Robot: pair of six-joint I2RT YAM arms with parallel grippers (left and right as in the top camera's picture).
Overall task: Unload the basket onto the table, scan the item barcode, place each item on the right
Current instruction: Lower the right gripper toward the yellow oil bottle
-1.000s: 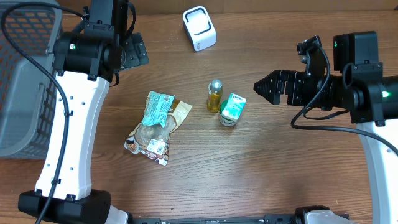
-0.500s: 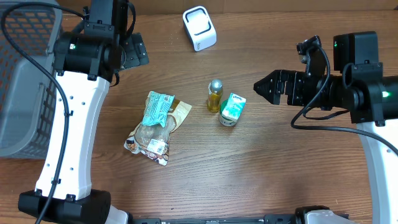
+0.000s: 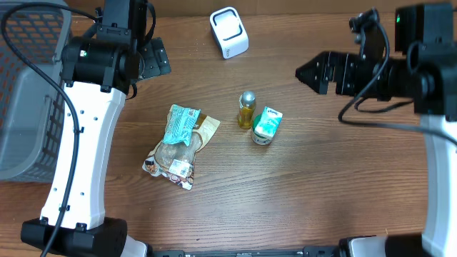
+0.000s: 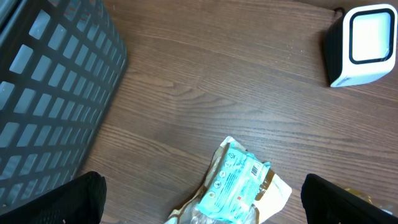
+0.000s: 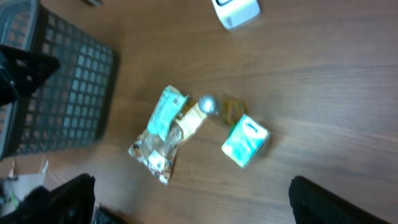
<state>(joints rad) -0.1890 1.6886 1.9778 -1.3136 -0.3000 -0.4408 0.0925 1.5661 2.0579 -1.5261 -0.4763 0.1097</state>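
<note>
Carton (image 3: 267, 125) beside bottle (image 3: 246, 109), bag (image 3: 180, 145) nr, scanner (image 3: 229, 32) well apart; L fingers (image 4: 68, 202), R fingers (image 5: 62, 202) apart.

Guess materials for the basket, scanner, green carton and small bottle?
Basket: dark moulded plastic by the look, matte open grid walls. Scanner: white hard plastic, smooth shell. Green carton: likely printed paperboard, sharp folded edges. Bottle: clear glass or plastic, can't tell; yellowish liquid shows through, silvery cap.

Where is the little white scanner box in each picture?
Overhead: white scanner at the top, middle.
Left wrist: scanner in the top right corner.
Right wrist: scanner at the top edge, partly cut off.
Shared landmark: teal snack bag, below-left of it in every view.
</note>
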